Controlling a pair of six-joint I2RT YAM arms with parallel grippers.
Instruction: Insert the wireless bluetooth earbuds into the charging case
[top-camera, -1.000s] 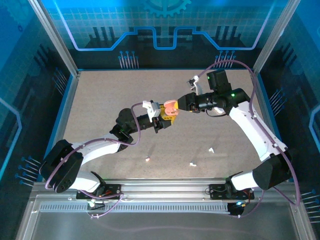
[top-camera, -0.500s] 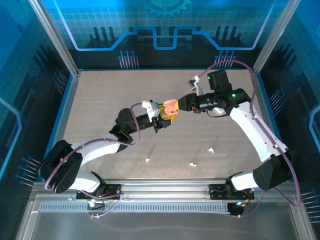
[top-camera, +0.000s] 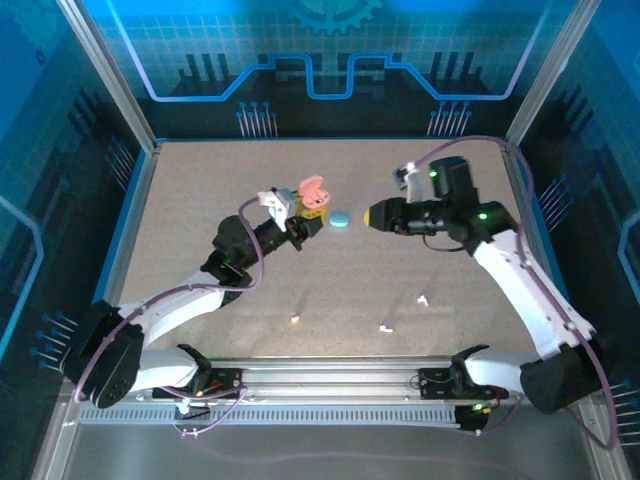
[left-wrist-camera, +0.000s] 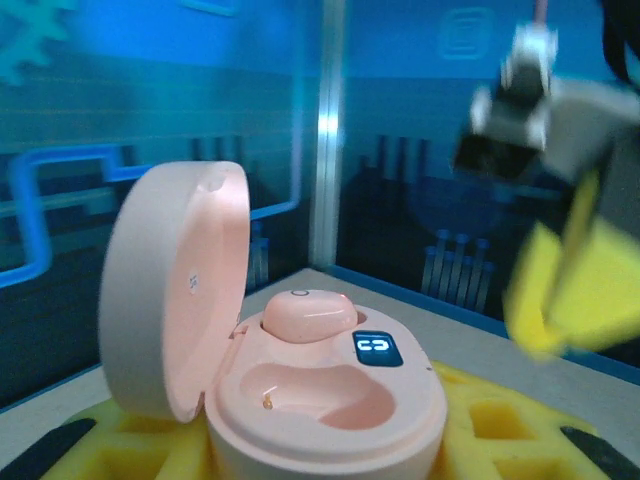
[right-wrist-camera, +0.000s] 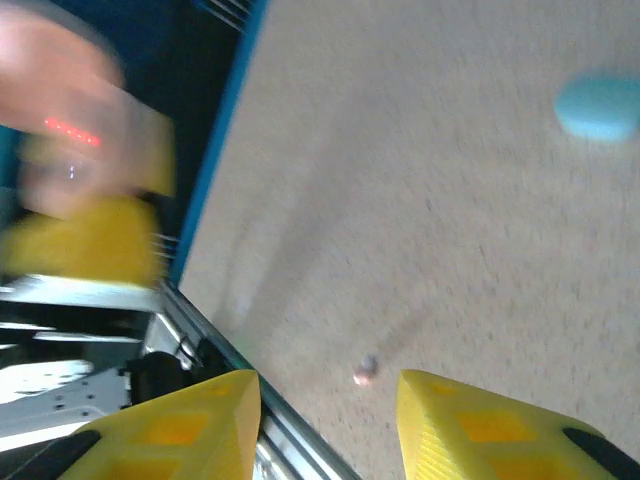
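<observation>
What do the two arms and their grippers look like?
The left arm and right arm have white links, black joints and loose purple cables; green lights glow on the right one. The left gripper and right gripper have yellow fingers with square recesses.

Motion-blurred pink case (right-wrist-camera: 62, 110) and right end effector (left-wrist-camera: 565, 280); three tiny pale bits (top-camera: 384, 326), too small to identify

Overhead overview, close wrist views, shared table (top-camera: 190, 190)

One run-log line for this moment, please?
left pincer: grips open rounded pink plastic charging case | case: one small pink earbud seated | right pincer: open, empty
</observation>
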